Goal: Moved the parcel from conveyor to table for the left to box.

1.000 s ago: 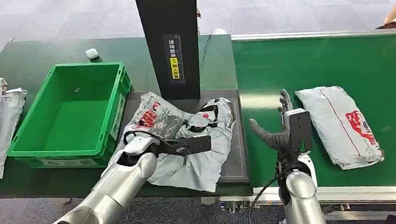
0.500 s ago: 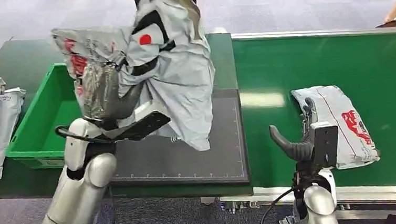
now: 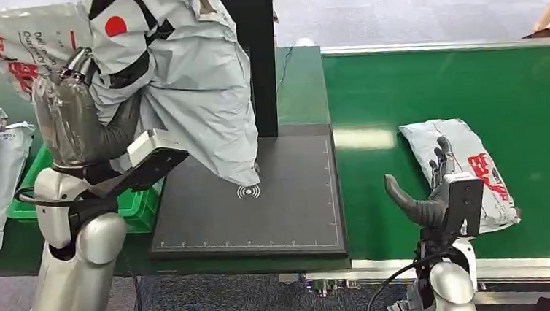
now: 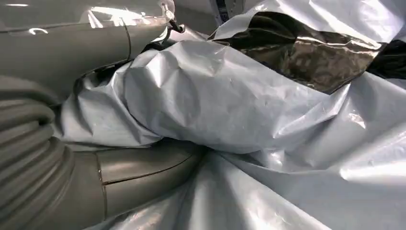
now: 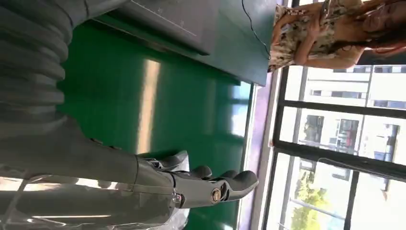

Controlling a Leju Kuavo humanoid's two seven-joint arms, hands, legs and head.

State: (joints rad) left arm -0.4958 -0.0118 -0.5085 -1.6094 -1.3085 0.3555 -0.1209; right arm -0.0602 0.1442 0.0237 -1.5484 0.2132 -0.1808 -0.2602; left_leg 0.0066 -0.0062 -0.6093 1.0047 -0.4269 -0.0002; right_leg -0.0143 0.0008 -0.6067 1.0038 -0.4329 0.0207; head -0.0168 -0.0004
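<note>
Left hand (image 3: 80, 125) grips grey parcel (image 3: 195, 95) aloft, between scan pad (image 3: 261, 215) and green crate (image 3: 138, 207), boxing not done; right hand (image 3: 436, 195) open over second parcel (image 3: 478, 170) on conveyor (image 3: 472, 90), transfer pending.

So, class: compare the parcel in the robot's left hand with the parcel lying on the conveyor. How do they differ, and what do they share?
The held parcel hangs in the air, gripped by the left hand; the conveyor parcel lies flat on the green conveyor belt. The held parcel is crumpled and draped; the conveyor parcel is smoother and oblong, with the open right hand beside it. Both are grey plastic mailers with red print.
</note>
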